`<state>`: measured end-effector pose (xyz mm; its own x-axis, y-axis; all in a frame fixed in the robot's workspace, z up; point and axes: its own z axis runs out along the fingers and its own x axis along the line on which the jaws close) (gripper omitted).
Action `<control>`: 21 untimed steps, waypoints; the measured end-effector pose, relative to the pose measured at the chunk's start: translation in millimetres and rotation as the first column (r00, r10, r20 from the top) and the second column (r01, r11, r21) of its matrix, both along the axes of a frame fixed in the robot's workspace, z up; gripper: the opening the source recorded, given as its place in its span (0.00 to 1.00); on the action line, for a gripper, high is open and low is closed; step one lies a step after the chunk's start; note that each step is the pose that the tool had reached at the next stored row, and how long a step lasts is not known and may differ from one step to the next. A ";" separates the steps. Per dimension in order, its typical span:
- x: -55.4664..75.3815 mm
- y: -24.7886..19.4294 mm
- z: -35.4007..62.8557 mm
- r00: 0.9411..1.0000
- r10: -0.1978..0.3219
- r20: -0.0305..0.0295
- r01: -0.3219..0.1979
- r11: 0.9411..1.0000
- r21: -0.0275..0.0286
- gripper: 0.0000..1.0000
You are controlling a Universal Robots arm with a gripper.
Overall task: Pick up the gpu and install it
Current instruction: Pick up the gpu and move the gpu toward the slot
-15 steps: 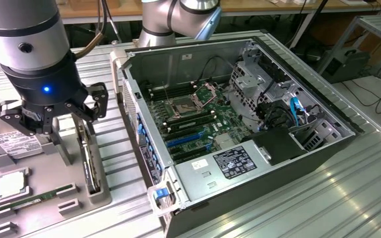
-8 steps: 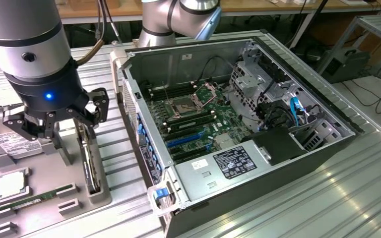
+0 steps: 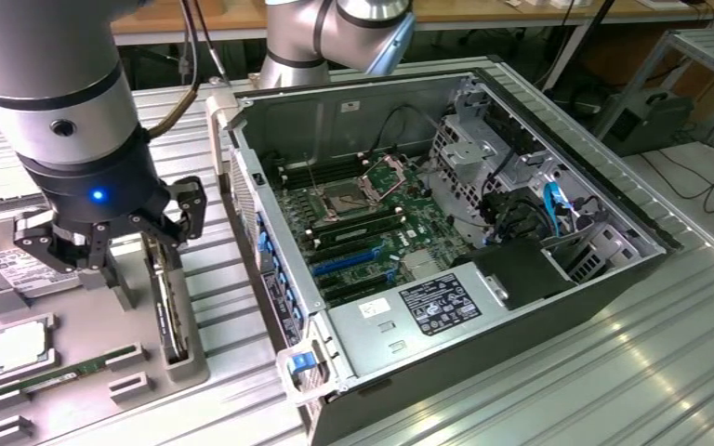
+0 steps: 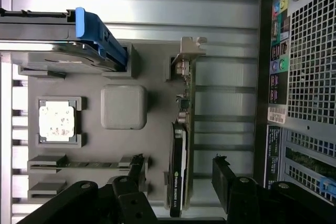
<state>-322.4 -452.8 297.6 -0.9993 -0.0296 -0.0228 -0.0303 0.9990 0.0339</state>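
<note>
Claw [image 3: 134, 246] fingers stand wide apart, holding nothing, and hang over a grey parts tray [image 3: 85, 321] in the lower part of the frame at the exterior view's left. The gpu [image 3: 174, 311] stands on its long edge in a slot along the tray side nearest the computer case [image 3: 519, 279], its black shroud facing sideways. In the wrist view the claw [image 4: 178, 162] straddles the gpu [image 4: 178, 182]: one dark fingertip [image 4: 137, 162] sits on one side of the card and the other on the opposite side, with a visible gap on each side, so nothing is clamped. The card's silver end bracket [image 4: 189, 45] points away from the claw.

Other parts lie in the tray. A hard drive [image 3: 16, 269] with a white label sits at the far left edge of the exterior view, a square processor chip [image 3: 19, 342] lies in its pocket below it, and a thin green RAM stick [image 3: 66, 372] rests in low holders near the bottom left of the frame.

The case lies on its side, open, filling the middle of the exterior view, its green motherboard [image 3: 357, 223] exposed. Tray and case both rest on a ribbed metal surface [image 3: 580, 390].
</note>
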 end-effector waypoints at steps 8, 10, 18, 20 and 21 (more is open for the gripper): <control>0.0 -1.1 -15.4 1.000 0.000 0.000 0.000 1.000 0.000 0.63; 0.0 -1.1 -18.4 1.000 0.000 0.000 0.000 1.000 0.000 0.63; 0.0 -1.4 -33.0 1.000 -0.003 0.000 0.003 1.000 0.000 0.63; 0.0 -1.4 -37.1 1.000 -0.004 0.000 0.004 1.000 -0.001 0.63; 0.0 -1.4 -38.9 1.000 -0.004 0.000 0.004 1.000 0.000 0.63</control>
<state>-322.4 -454.2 258.7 -0.9994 -0.0252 -0.0228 -0.0260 0.9991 0.0334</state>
